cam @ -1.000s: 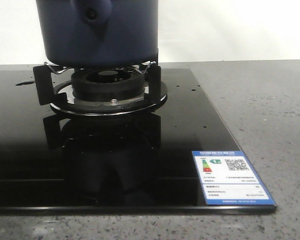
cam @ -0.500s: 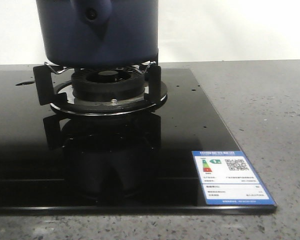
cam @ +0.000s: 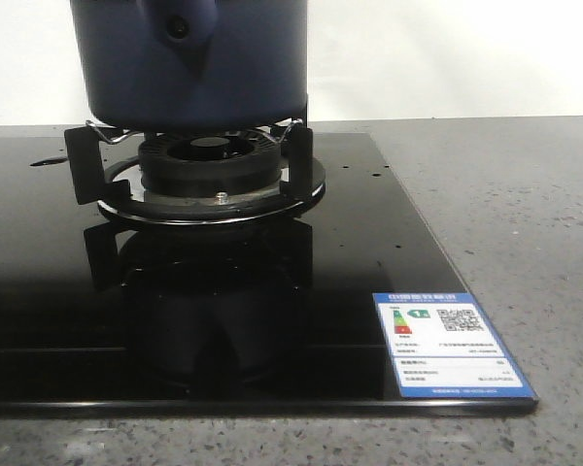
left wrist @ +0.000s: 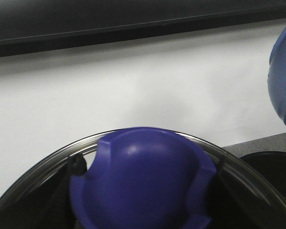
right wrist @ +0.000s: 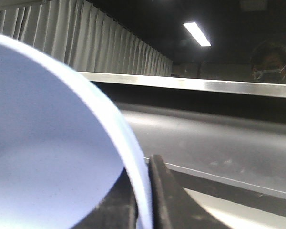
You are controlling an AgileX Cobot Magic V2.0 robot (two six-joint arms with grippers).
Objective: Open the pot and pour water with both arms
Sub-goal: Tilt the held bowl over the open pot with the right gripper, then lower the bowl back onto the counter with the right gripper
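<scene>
The dark navy pot (cam: 243, 68) stands on the burner's pan supports in the front view, its handle stub with a round hole (cam: 180, 27) facing the camera. Its top is cut off by the frame. Neither gripper shows in that view. In the left wrist view my left gripper (left wrist: 143, 191) is shut on the blue lid knob (left wrist: 138, 181); the lid's glass and metal rim (left wrist: 52, 160) curves around it. In the right wrist view my right gripper (right wrist: 145, 200) pinches the rim of a light blue bowl (right wrist: 43, 143) between its black fingers (right wrist: 167, 195).
The pot sits over a black gas burner (cam: 209, 165) on a glossy black glass hob (cam: 369, 233) with a blue energy label (cam: 452, 345) at its front right corner. Grey speckled countertop (cam: 515, 214) lies to the right. A blurred blue shape (left wrist: 283, 76) is beside the lid.
</scene>
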